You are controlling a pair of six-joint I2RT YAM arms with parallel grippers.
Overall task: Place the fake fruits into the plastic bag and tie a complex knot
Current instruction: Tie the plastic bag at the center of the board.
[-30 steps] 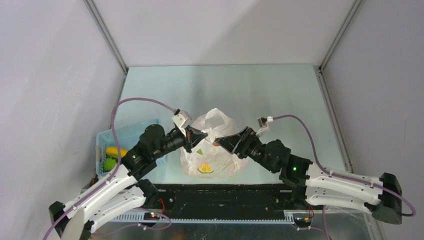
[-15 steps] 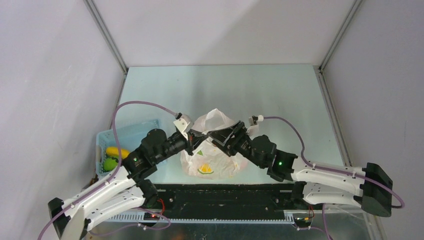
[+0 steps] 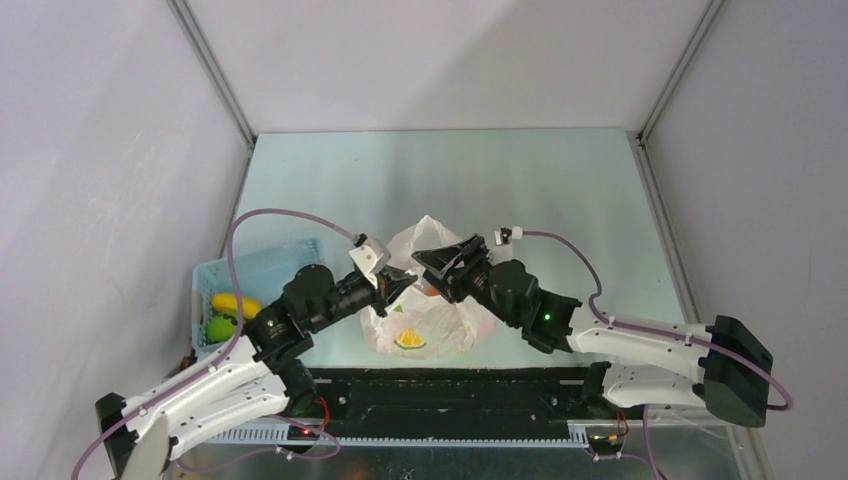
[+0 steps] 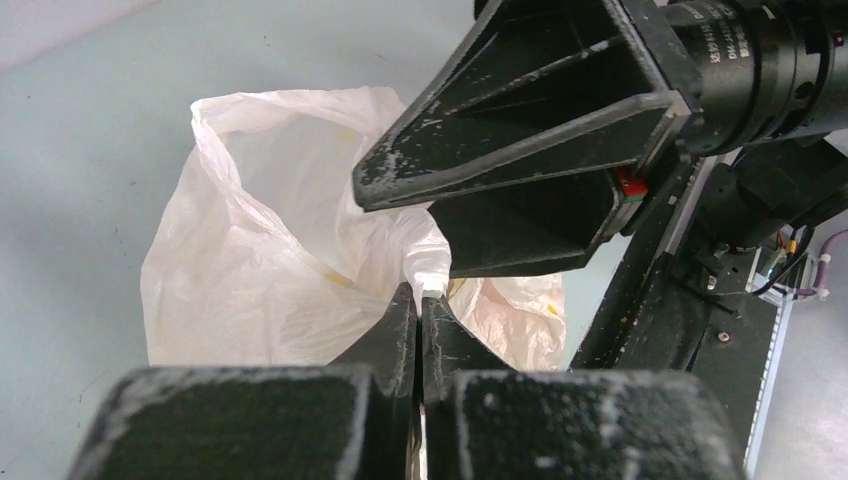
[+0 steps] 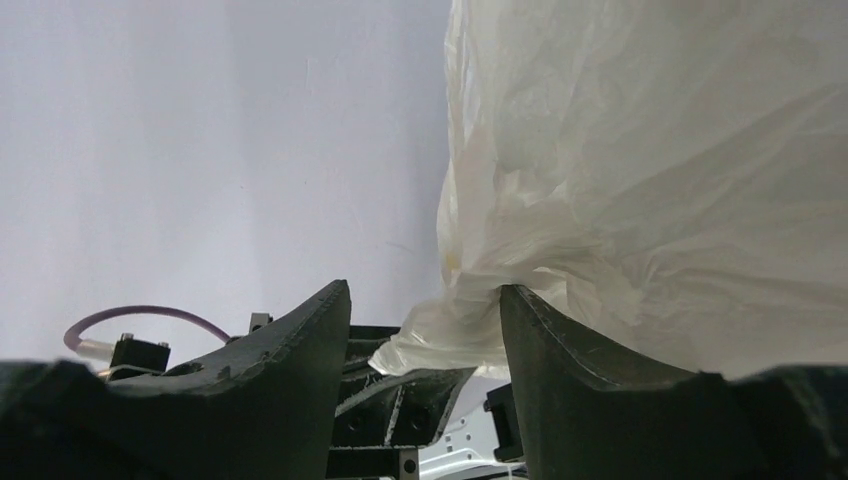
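A pale green worktop (image 3: pixel 450 170) carries the crinkly, translucent white plastic bag (image 3: pixel 432 318) at mid-frame, a yellow-green slice printed low on it. The left pincer (image 4: pixel 418 300) is clamped on a strip of it. The right pincer (image 5: pixel 425 300) gapes, with a fold in the gap.

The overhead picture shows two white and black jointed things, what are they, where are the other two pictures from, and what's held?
They are two robot arms bolted at the near edge of a pale green table; the overhead camera looks down from behind them. The other two pictures come from a camera on each wrist, showing that arm's own black fingers up close. In the middle sits a thin white plastic bag with fruit-slice prints. The left hand is pinched shut on a fold of it. The right hand is open, with bunched plastic between its fingers. At the left, a light blue basket holds a yellow fruit and a green one.
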